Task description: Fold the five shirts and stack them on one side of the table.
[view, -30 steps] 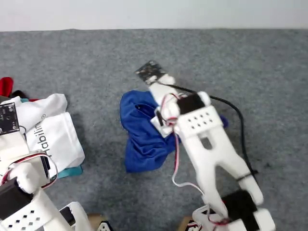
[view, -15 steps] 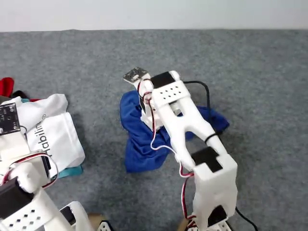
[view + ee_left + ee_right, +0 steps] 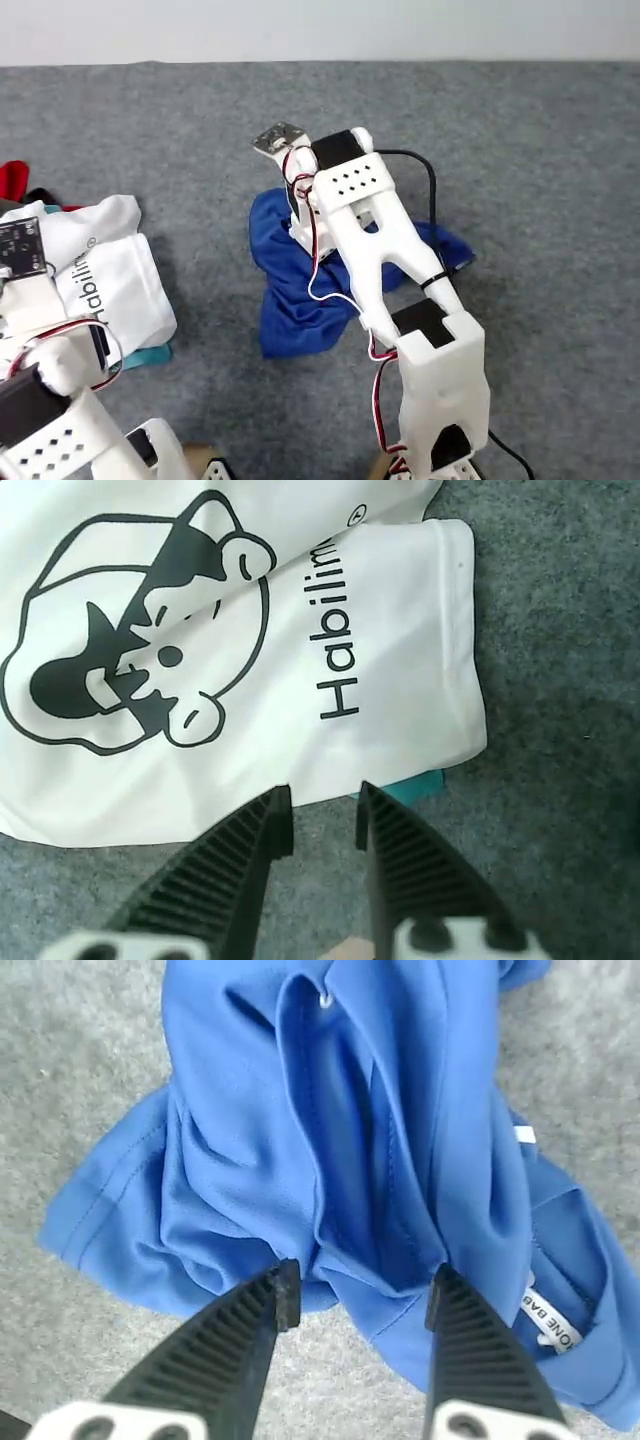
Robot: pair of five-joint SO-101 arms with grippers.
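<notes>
Two arms rise from the near edge of the grey table [image 3: 540, 140]. On the left side, the left tool [image 3: 322, 815] hangs just above the near edge of a folded white shirt [image 3: 200, 630] with a black cartoon print, and its jaws are only narrowly parted, with nothing between them. The white shirt lies on top of a teal garment [image 3: 415, 788], of which just a corner pokes out at the near side. Farther in, around the middle of the table, the right arm stretches over a crumpled blue shirt [image 3: 295, 300]. The right tool [image 3: 362, 1295] is partly open and points down at the shirt's bunched folds – one jaw to each side of a ridge of cloth – though whether the tips touch the fabric cannot be told. The blue shirt lies well apart from the white one. Beyond the white shirt, at the left edge, a bit of red cloth [image 3: 12, 178] shows.
</notes>
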